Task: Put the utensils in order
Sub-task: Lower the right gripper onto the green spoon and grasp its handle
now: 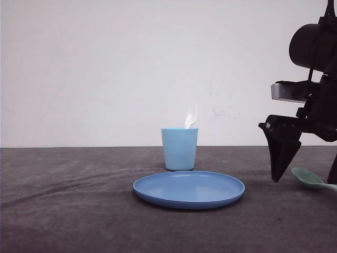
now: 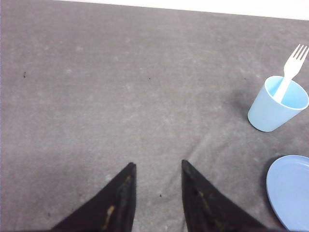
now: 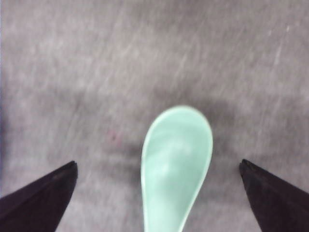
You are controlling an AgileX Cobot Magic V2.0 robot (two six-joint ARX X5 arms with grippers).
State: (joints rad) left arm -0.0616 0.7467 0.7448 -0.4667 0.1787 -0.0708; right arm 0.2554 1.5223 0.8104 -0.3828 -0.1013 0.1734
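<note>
The white fork (image 1: 190,117) stands tines up in the light blue cup (image 1: 179,149), behind the round blue plate (image 1: 189,188). In the left wrist view the fork (image 2: 289,72) leans in the cup (image 2: 277,105). The mint-green spoon (image 1: 309,178) lies on the table at the far right. My right gripper (image 1: 305,178) hangs low over it, open wide. In the right wrist view the spoon's bowl (image 3: 177,159) lies between the spread fingers of the right gripper (image 3: 158,165), touching neither. My left gripper (image 2: 158,164) is open over bare table, nothing between its fingers.
The dark grey cloth-covered table (image 1: 68,200) stretches wide to the left of the plate. A white wall stands behind the table. The plate's rim (image 2: 291,191) shows at the edge of the left wrist view.
</note>
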